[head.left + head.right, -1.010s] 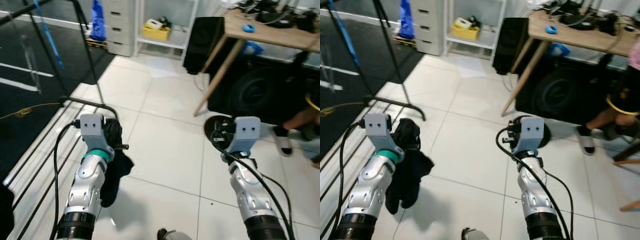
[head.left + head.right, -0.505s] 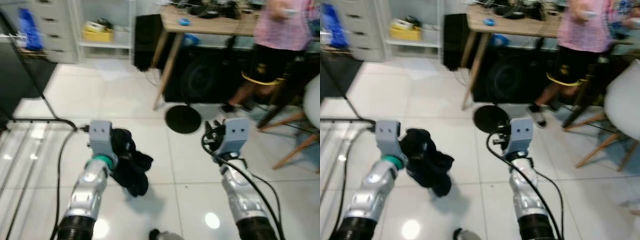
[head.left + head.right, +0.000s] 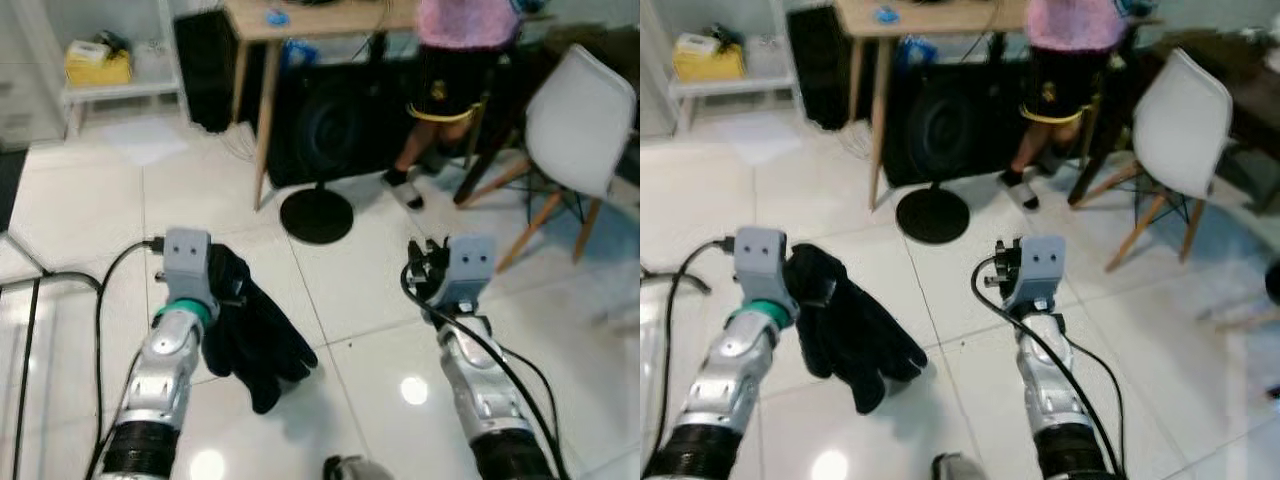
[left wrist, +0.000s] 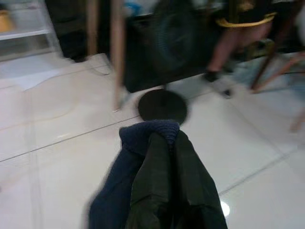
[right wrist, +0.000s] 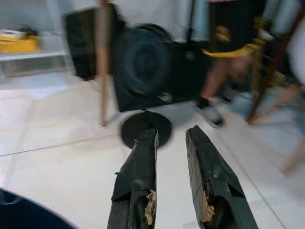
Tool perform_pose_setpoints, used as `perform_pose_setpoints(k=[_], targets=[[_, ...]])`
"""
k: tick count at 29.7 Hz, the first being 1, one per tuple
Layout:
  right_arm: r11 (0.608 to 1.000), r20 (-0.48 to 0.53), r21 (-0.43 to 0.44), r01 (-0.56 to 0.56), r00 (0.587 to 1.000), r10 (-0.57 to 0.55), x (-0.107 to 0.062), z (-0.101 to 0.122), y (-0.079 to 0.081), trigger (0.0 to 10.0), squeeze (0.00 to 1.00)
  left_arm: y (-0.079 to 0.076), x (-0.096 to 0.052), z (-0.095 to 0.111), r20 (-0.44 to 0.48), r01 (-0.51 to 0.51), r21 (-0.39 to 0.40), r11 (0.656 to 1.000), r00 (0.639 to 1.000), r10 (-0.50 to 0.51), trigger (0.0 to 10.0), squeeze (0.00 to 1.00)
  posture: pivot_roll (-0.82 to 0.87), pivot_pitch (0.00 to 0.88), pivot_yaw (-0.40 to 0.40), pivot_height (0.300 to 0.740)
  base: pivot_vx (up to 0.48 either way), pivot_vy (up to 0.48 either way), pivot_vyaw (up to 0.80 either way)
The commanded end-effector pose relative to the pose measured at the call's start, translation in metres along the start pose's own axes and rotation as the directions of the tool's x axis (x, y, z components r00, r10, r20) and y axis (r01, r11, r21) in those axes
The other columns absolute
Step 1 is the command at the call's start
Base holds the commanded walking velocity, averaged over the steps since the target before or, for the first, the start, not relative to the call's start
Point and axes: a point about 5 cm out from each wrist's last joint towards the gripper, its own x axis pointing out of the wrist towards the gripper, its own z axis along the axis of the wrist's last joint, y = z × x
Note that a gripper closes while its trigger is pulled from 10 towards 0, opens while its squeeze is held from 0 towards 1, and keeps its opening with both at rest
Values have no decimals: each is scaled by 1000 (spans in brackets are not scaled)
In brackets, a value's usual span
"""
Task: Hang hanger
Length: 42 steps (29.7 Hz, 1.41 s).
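Observation:
A dark garment (image 3: 255,340), black with a navy knitted part, hangs from my left gripper (image 3: 226,290) over the white tiled floor. In the left wrist view the garment (image 4: 157,186) is behind and to the left of the fingers, which are shut on it. My right gripper (image 5: 171,132) is held out at the same height to the right. Its two black fingers (image 5: 138,167) stand a little apart with nothing between them. In the left eye view the right gripper (image 3: 432,265) points ahead, to the right of the black round stand base (image 3: 316,215).
A person in a pink top and black shorts (image 3: 455,70) stands by a wooden table (image 3: 300,15) ahead. A white chair (image 3: 575,120) is at the right. A large black speaker (image 3: 330,120) sits under the table. A yellow box (image 3: 98,65) lies on a white shelf at far left.
The camera has swung to the right: the black rack foot and dark mat now show only at the left edge, while the person and white chair came in. Both arms keep their pose.

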Motion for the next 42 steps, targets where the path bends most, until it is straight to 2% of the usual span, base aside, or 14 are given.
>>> perform_pose_setpoints(k=[1,4,9,18,26,31,32,35,38,42], targets=[[1000,5,1,11,1000,-11,0,1,-1,10000,0,-4,1,0,-8,23,-28,999,1000,-23,10000,0,-25,52,29,740,0,0,-800],[1000,5,1,12,1000,-12,-1,1,-1,10000,0,-6,0,-2,-5,25,-43,999,1000,-25,10000,0,-29,52,21,740,0,0,-800],[1000,-4,-14,0,1000,0,-2,0,-4,10000,0,-7,-5,-6,2,11,-8,1000,1000,-11,10000,0,-27,54,17,740,0,0,-800],[1000,-19,-27,-11,1000,10,-3,-4,-8,10000,0,-7,-9,-10,4,-11,-18,1000,1000,11,10000,0,-15,47,11,740,0,0,-800],[1000,-16,-23,0,1000,-1,-3,-5,-5,10000,0,-3,-6,-12,-8,-14,-4,1000,1000,14,10000,0,-16,34,25,740,0,0,-800],[1000,-27,-13,5,1000,-5,-3,-10,-3,10000,0,-8,-4,-7,3,26,35,999,1000,-26,10000,0,14,20,40,740,0,0,-800],[1000,-27,-12,12,1000,-12,-2,-12,-2,10000,0,-9,-4,-4,7,47,67,997,999,-47,10000,0,36,10,52,740,0,0,-800],[1000,-27,-12,14,1000,-14,-2,-13,-1,10000,0,-9,-4,-4,7,52,75,996,999,-52,10000,0,36,10,52,740,0,0,-800],[999,-32,12,35,999,-35,-6,-17,0,10000,0,-4,-5,-1,4,63,98,993,998,-63,10000,0,74,0,99,740,0,0,-800],[998,-40,28,53,998,-52,-10,-23,2,10000,0,4,-2,3,4,66,123,990,998,-67,10000,0,89,0,110,740,0,0,-800]])
